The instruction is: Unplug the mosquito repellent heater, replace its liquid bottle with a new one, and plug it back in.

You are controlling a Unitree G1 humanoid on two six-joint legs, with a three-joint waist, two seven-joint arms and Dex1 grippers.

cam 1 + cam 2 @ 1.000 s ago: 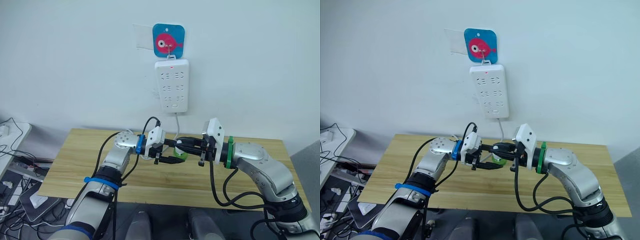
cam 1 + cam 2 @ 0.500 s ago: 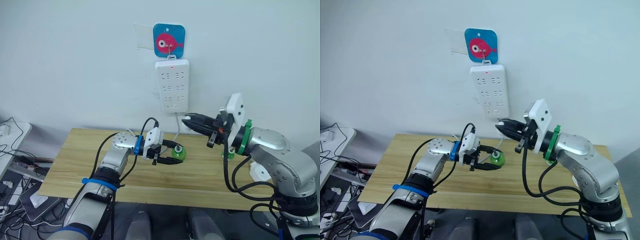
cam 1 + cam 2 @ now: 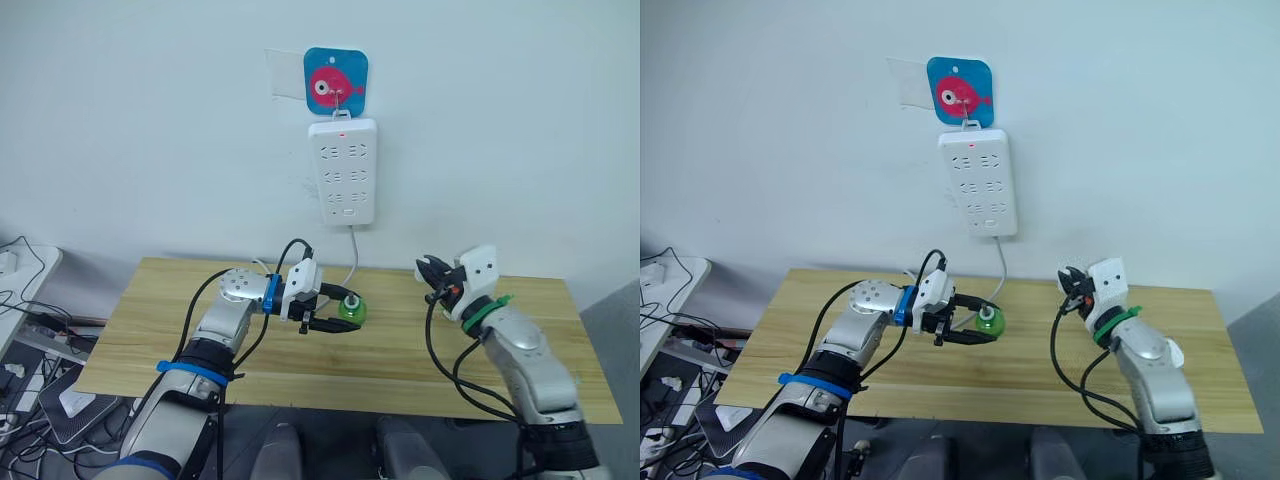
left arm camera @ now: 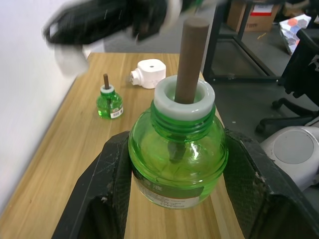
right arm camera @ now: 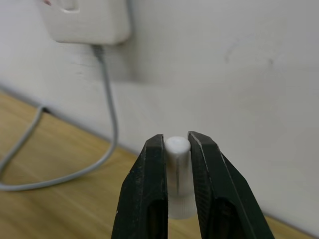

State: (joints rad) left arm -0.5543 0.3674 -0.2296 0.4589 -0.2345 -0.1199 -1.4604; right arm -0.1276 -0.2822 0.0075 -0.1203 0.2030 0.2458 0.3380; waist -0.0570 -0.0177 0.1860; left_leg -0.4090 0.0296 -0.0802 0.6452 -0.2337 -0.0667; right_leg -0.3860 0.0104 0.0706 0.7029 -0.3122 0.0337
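Mosquito repellent heater [image 4: 147,72]: light, rigid, lying on counter [image 3: 400,350]; grasp its sides; left claw [image 3: 335,312] grips green bottle [image 4: 177,159], right claw [image 5: 177,199] pinches white cap [image 5: 178,174].

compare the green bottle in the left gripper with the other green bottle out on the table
The held bottle is clamped between the left gripper's fingers, while the far bottle stands free on the wooden table, near the white heater. The held bottle's label sits low on its body; the far bottle's label sits low too. Both are upright, clear green, white-collared, with a bare brown wick and no cap.
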